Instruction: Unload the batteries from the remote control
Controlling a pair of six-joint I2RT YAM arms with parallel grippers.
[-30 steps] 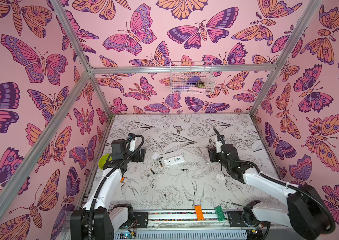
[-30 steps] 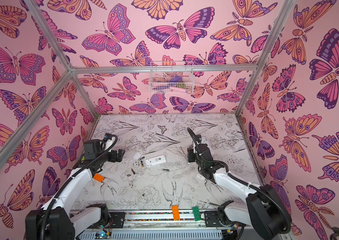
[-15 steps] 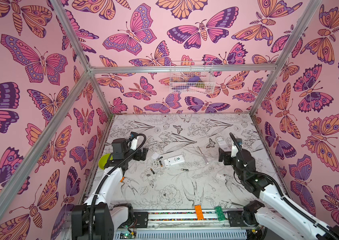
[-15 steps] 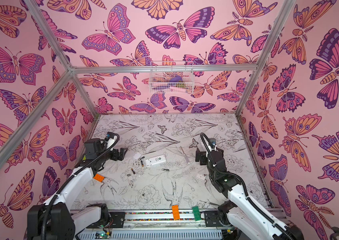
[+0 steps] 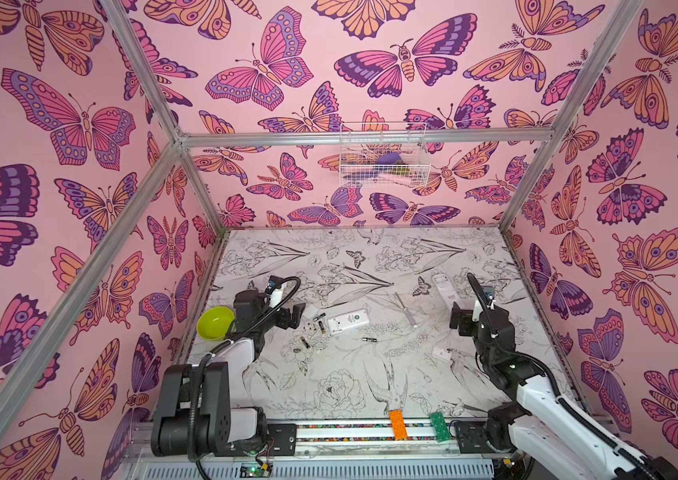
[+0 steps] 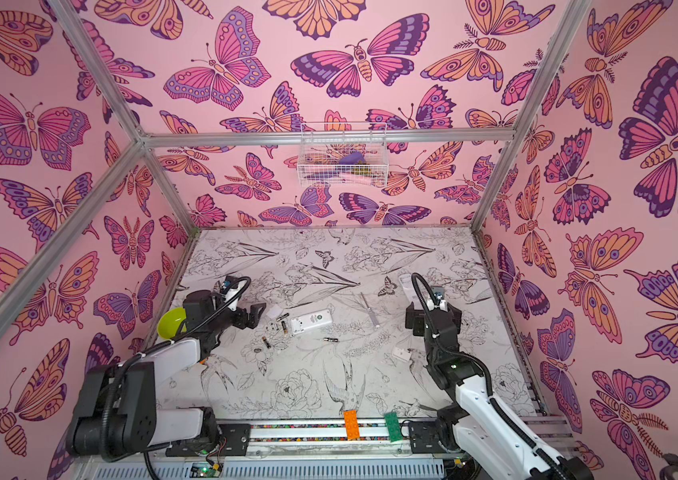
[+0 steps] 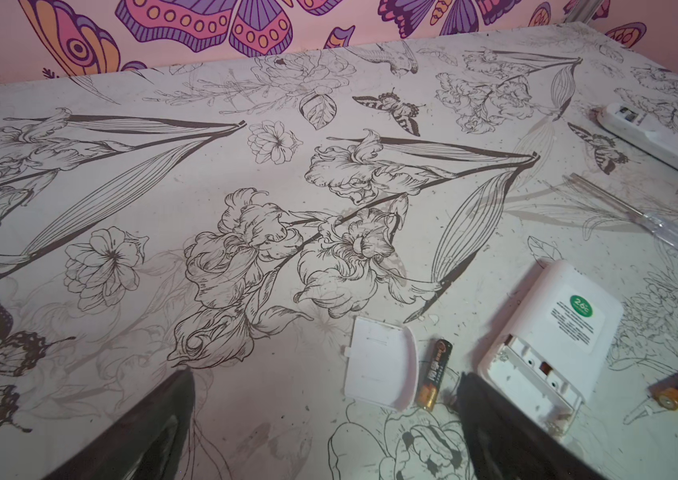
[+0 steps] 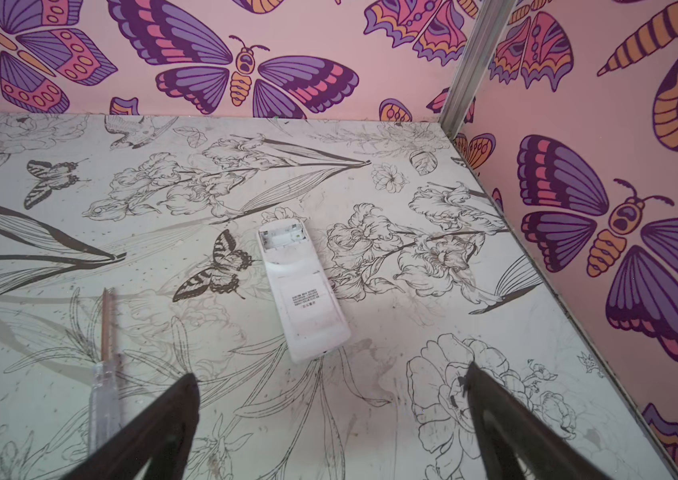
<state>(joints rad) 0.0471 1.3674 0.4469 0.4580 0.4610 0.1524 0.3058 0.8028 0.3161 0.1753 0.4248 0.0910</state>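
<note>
A white remote control (image 5: 347, 322) (image 6: 311, 321) (image 7: 553, 332) with a green sticker lies mid-table, back up, its battery bay open and bare. Several black-and-gold batteries lie loose around it; one battery (image 7: 435, 374) (image 5: 322, 326) rests beside a detached cover (image 7: 381, 365), another battery (image 5: 369, 340) (image 6: 330, 340) lies nearer the front. My left gripper (image 5: 291, 316) (image 6: 254, 316) (image 7: 325, 376) hovers open just left of them, holding nothing. A second white remote (image 5: 444, 289) (image 8: 302, 291) lies at the right with its bay open. My right gripper (image 5: 460, 322) (image 6: 414, 322) (image 8: 331, 378) is open on the near side of it, holding nothing.
A clear-handled screwdriver (image 5: 406, 309) (image 8: 104, 374) lies between the two remotes. A lime bowl (image 5: 214, 323) (image 6: 171, 322) sits by the left wall. Another small white cover (image 5: 440, 353) lies front right. A wire basket (image 5: 383, 158) hangs on the back wall.
My right gripper has opened and pulled back to the right and toward the front, leaving the second remote on the table. The left arm has lowered its gripper a little.
</note>
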